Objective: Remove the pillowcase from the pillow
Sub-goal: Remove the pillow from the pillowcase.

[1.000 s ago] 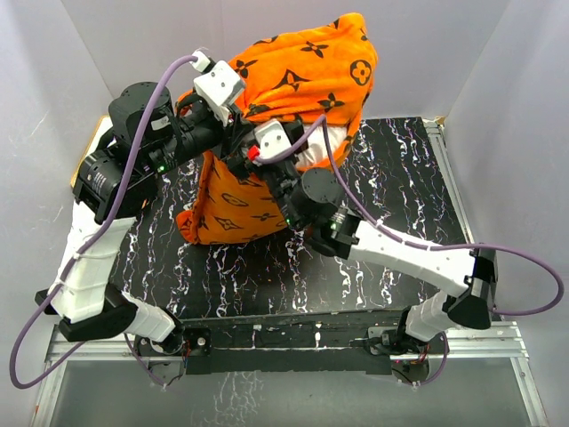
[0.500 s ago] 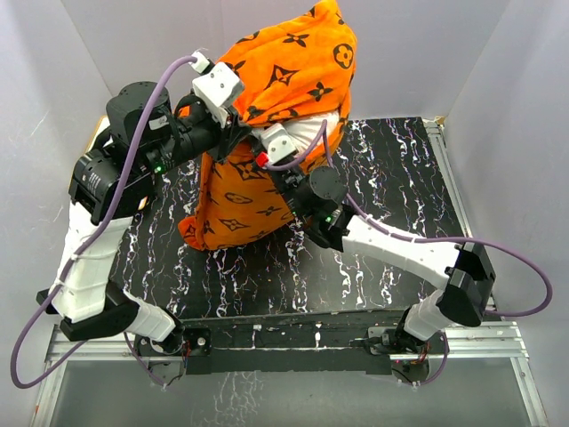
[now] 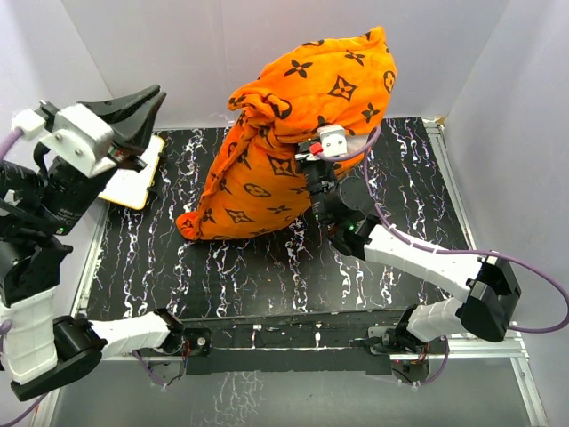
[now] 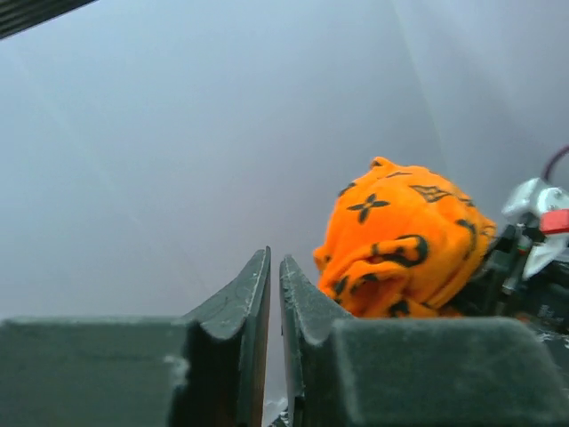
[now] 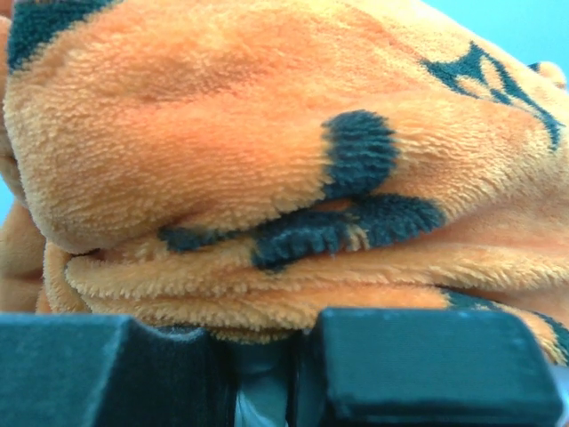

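Observation:
The orange pillowcase with dark motifs stands as a plump bundle at the middle back of the table, held up by my right gripper. The pillow is inside it, a white part showing beside my right gripper. My right gripper presses into the bundle's right side, its jaws shut on a fold of the pillowcase, which fills the right wrist view above the gripper. My left gripper is raised high at the far left, well clear of the cloth, shut and empty. In the left wrist view the gripper points at the wall, with the pillowcase off to its right.
A small white wood-framed board lies on the black marbled table at its left edge, below the raised left arm. White walls close in the back and both sides. The right arm stretches across the table's right front.
My left gripper let go of the pillowcase, shut, and swung up and away to the left. My right gripper closed on the cloth, and the bundle shifted right.

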Robot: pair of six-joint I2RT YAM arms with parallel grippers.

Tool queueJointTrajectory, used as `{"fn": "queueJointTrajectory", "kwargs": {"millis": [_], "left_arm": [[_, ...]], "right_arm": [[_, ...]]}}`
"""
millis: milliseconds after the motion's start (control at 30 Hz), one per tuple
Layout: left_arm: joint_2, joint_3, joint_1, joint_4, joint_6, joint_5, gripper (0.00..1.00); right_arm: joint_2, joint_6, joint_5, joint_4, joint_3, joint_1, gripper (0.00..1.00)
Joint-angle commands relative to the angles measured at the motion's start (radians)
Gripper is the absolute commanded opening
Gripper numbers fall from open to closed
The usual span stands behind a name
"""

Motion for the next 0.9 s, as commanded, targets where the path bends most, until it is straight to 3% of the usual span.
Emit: {"fn": "queueJointTrajectory", "kwargs": {"millis": [0,33,67,167,400,700,867], "left_arm": [[0.03,-0.105,-0.003,-0.141,0.09,0.146,0.3],[0.014,-0.159,-0.003,-0.146,0.103,0.176,0.46],[0.0,-0.207,-0.003,-0.15,0.122,0.203,0.54],[-0.03,-0.33,-0.003,-0.148,0.194,0.272,0.62],[-0.123,-0.588,-0.003,0.072,0.361,0.262,0.65],[-0.23,-0.818,-0.003,0.465,0.462,0.168,0.63],[-0.239,-0.768,-0.004,0.407,0.437,0.182,0.6]], "right_arm": [[0.019,0.185,-0.121,-0.218,0.053,0.043,0.08],[0.023,0.24,-0.174,-0.267,0.097,0.045,0.08],[0.032,0.281,-0.213,-0.302,0.137,0.05,0.08],[0.044,0.376,-0.318,-0.353,0.23,0.065,0.08],[0.068,0.439,-0.393,-0.405,0.339,0.101,0.08],[0.09,0.454,-0.407,-0.398,0.327,0.142,0.08],[0.082,0.455,-0.4,-0.395,0.308,0.142,0.08]]}}
